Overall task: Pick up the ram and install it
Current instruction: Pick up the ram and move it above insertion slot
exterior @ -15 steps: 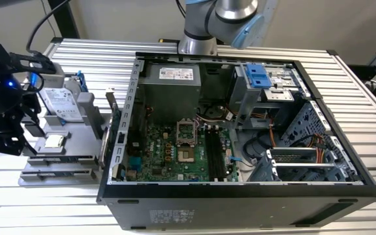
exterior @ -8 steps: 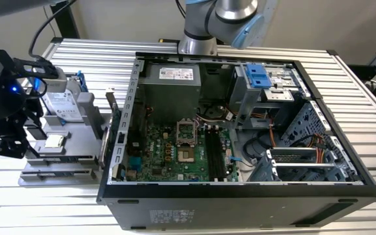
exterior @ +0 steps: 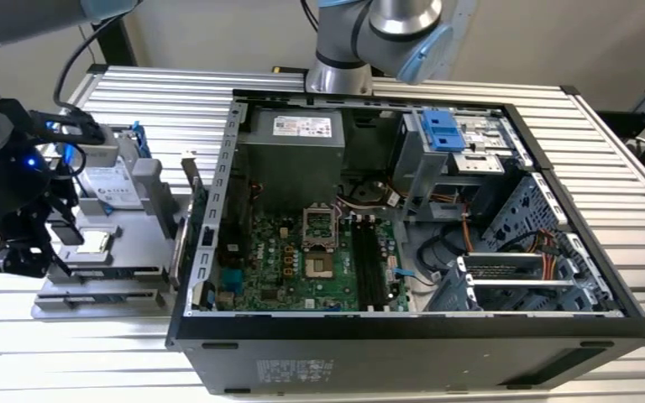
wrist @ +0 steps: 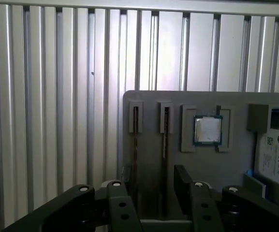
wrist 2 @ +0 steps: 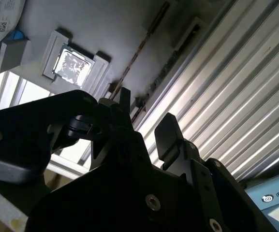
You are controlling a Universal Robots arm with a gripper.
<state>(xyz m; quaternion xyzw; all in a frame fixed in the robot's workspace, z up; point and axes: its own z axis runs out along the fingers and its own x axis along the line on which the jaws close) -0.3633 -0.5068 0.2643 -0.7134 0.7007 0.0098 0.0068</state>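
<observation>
Gripper: the black two-finger gripper (wrist: 147, 179) has its jaws spread wide with nothing between them. It hangs over the near end of the grey moulded tray (wrist: 236, 169), which sits on the ribbed metal table.

Ram: the ram (wrist: 166, 140) is a long, thin, dark-green circuit-board stick. It stands on edge in a tray slot just beside the square silver processor chip (wrist: 208, 129). A second stick (wrist: 135, 137) of the same kind sits in the next slot over.

Ram vs gripper: both sticks run down toward the gap between the fingers. The gripper is above them and not touching. Honestly can't tell which stick it's lined up on.

Where it has to go: the open black computer case (exterior: 412, 344) is right beside the tray, toward the exterior view's right. Its black memory slots (exterior: 365, 264) are bare.

What could go wrong: if the jaws drop off-centre, a finger could land on a stick's top edge or on the slot wall instead of straddling it. With the sticks this close, it might also pinch both. A crooked grab would probably tilt the stick, and then it won't seat.
</observation>
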